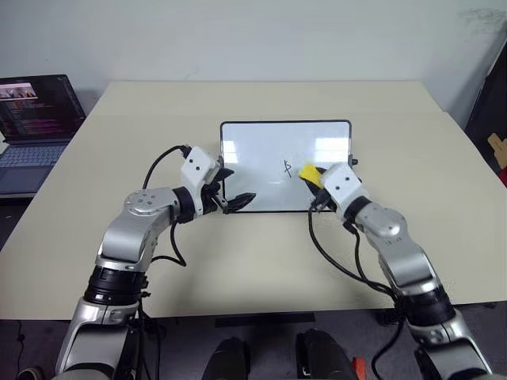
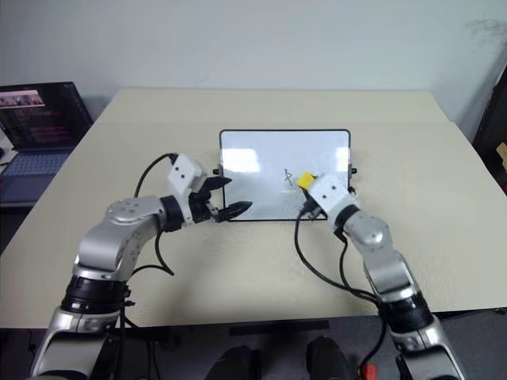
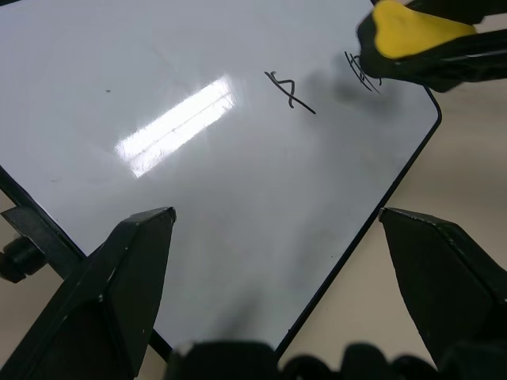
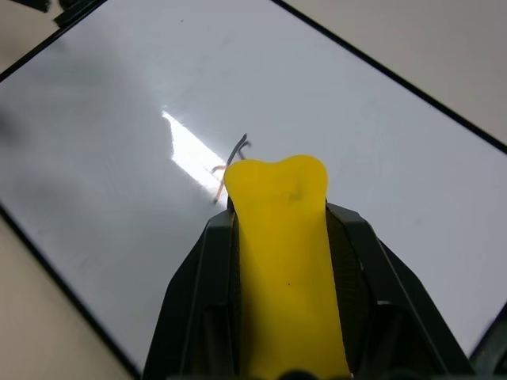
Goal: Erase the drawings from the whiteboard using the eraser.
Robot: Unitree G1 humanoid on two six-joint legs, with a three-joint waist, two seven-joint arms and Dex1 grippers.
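Whiteboard (image 1: pixel 269 158) stands upright on the beige table (image 1: pixel 238 261) ahead of me in my left eye view, its lower edge between my two grippers. My right gripper (image 1: pixel 315 184) sits in front of the board's right part, its fingers clamped tight on the yellow eraser (image 1: pixel 308 173). One small dark drawing (image 1: pixel 287 168) shows just to the left of the eraser's tip. My left gripper (image 1: pixel 235 203) hovers at the board's lower left corner, its two black fingers spread apart with nothing between them. Far off to my left gripper's outer side an open laptop (image 1: pixel 36 127) stands beyond the table's edge.

In my right eye view the layout reads the same: the eraser (image 2: pixel 304 181) pinched in my right gripper (image 2: pixel 310 190) in front of the board (image 2: pixel 261 158), the mark (image 2: pixel 289 176) just beside it, and my left gripper (image 2: pixel 226 210) spread at the lower left corner.

From my left wrist, the two fingers (image 3: pixel 119 277) stand wide apart with the glossy board (image 3: pixel 198 158) behind and between them, and I cannot tell whether they touch it. A scribble (image 3: pixel 290 92) lies ahead of them, and a second scribble (image 3: pixel 363 71) is half covered by the eraser (image 3: pixel 412 32) in the other gripper.

From my right wrist, the eraser (image 4: pixel 285 253) fills the narrow gap between my fingers (image 4: pixel 198 301), squeezed from both sides, its rounded end pointing at a thin mark (image 4: pixel 234 158) on the board (image 4: pixel 356 127) just past its tip. Whether the eraser touches the surface I cannot tell.
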